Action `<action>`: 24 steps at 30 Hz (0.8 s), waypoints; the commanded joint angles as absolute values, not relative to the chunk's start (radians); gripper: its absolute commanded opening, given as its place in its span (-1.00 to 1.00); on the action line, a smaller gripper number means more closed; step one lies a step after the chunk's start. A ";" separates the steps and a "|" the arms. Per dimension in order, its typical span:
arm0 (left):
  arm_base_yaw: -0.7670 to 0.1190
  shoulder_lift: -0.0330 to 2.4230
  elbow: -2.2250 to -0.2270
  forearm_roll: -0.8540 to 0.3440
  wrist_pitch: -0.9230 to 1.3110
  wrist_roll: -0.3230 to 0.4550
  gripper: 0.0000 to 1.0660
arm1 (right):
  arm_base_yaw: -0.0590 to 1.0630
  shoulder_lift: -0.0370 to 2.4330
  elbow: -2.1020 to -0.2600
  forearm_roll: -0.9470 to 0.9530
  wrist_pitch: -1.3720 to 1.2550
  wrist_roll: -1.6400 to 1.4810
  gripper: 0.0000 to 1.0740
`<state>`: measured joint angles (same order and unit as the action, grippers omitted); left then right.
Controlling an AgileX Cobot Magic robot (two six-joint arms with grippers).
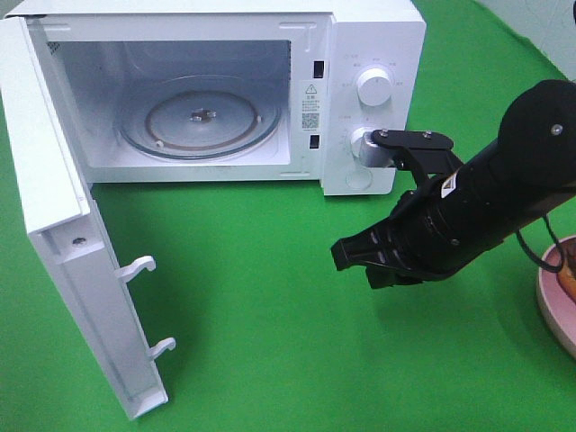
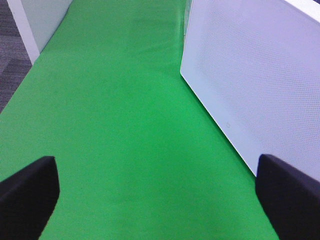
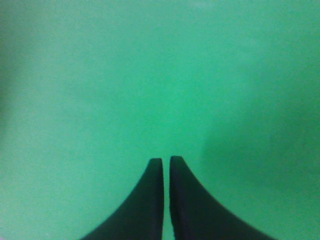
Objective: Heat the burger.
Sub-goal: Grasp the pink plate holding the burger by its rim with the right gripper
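We take the microwave (image 1: 360, 54) as our landmark. Its door (image 1: 63, 261) stands swung wide at its left side, and the glass turntable (image 1: 202, 117) lies bare in the cavity. The burger (image 1: 571, 281) is outside the microwave, well off to the right of its control panel. We see only a golden-brown sliver of it at the picture's edge, resting on the pink plate (image 1: 547, 310), so we cannot tell more about it.

The right gripper (image 1: 349, 256) hangs above the green cloth (image 1: 270, 351), in front of the microwave and just below its lower knob (image 1: 363, 146). In the right wrist view its fingers (image 3: 152, 200) are pressed nearly together with nothing between them.

The left gripper (image 2: 155, 200) does not show in the high view. In its own wrist view the two fingertips (image 2: 27, 195) sit wide apart and hold nothing, with the cloth beneath them. A white dotted panel, seemingly the microwave door's outer face, stands close beside one fingertip.
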<state>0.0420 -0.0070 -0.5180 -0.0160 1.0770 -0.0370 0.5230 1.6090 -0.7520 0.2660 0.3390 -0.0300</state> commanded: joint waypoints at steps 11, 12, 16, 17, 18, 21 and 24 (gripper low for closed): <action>0.045 -0.011 -0.515 -0.017 1.067 -0.034 0.87 | 0.514 1.431 -0.750 -0.124 0.688 -0.052 -0.88; 0.045 -0.011 -0.515 -0.017 1.067 -0.034 0.87 | 0.514 1.431 -0.750 -0.124 0.688 -0.052 -0.88; 0.045 -0.011 -0.515 -0.017 1.067 -0.034 0.87 | 0.487 1.413 -0.747 -0.176 0.787 -0.052 -0.88; 0.045 -0.011 -0.515 -0.017 1.067 -0.034 0.87 | 0.487 1.413 -0.747 -0.176 0.787 -0.052 -0.88; 0.045 -0.011 -0.515 -0.017 1.067 -0.034 0.87 | 0.460 1.408 -0.739 -0.177 0.802 -0.053 -0.88; 0.045 -0.011 -0.515 -0.017 1.067 -0.034 0.87 | 0.432 1.406 -0.730 -0.184 0.806 -0.058 -0.88; 0.045 -0.011 -0.515 -0.017 1.067 -0.034 0.87 | 0.392 1.402 -0.720 -0.213 0.819 -0.063 -0.88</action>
